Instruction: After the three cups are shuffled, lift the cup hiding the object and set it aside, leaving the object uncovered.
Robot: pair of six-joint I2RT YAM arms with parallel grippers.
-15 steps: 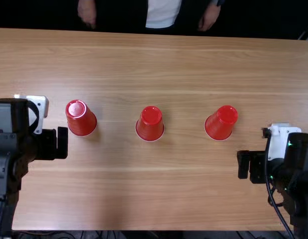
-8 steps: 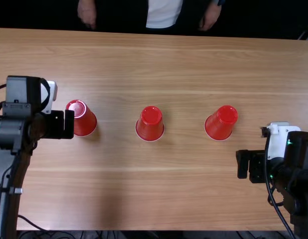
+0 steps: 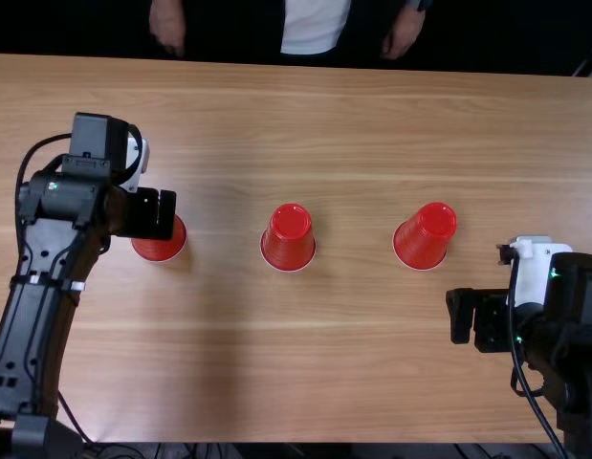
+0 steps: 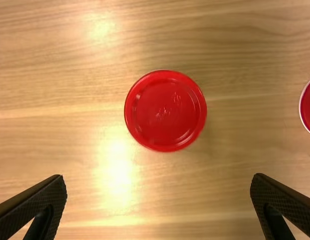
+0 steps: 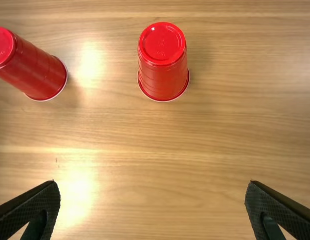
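Light brown wooden table (image 3: 324, 124), grain running along its length. Three red cups standing upside down on it in one row, well apart from each other. Left cup (image 4: 165, 110) directly beneath the left gripper (image 4: 156, 200), centred between its spread fingers. Middle cup (image 3: 289, 237) between both grippers. Right cup (image 5: 163, 60) ahead of the right gripper (image 5: 152, 200), apart from it.
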